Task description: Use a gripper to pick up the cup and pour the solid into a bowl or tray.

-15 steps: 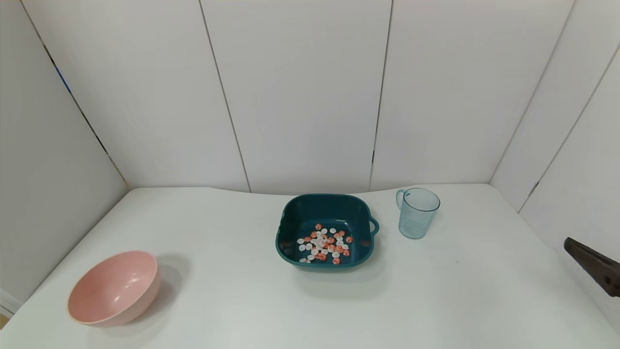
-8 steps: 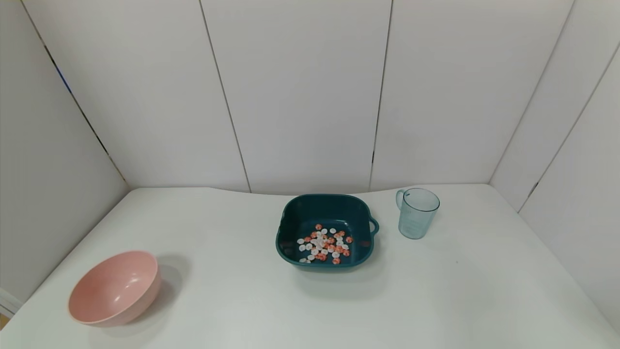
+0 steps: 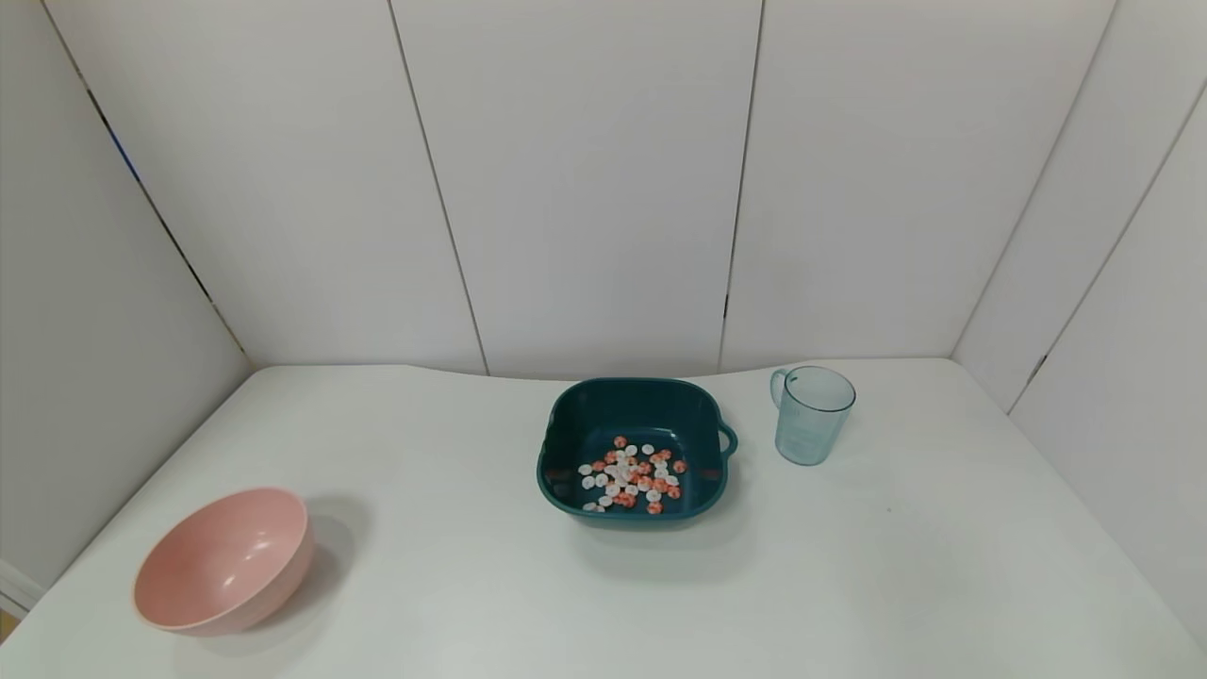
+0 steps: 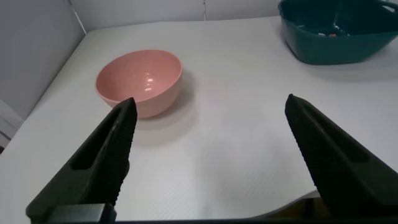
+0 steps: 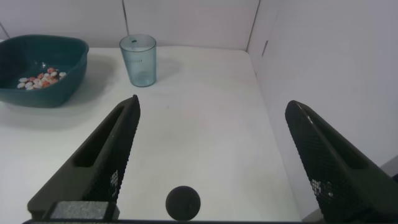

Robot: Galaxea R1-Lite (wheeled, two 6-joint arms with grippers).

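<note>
The light-blue cup stands upright and looks empty on the white table, just right of the dark teal tray; it also shows in the right wrist view. The orange-red and white solid pieces lie inside the tray. My right gripper is open and empty over the table's near right part, well short of the cup. My left gripper is open and empty over the near left part of the table. Neither gripper shows in the head view.
A round pink bowl sits at the near left of the table; it also shows in the left wrist view. White wall panels close the table at the back and both sides. A small dark round spot shows in the right wrist view.
One second ago a dark fingertip of the right gripper showed at the right edge of the head view; it has drawn out of that view. Cup, tray and bowl have not moved.
</note>
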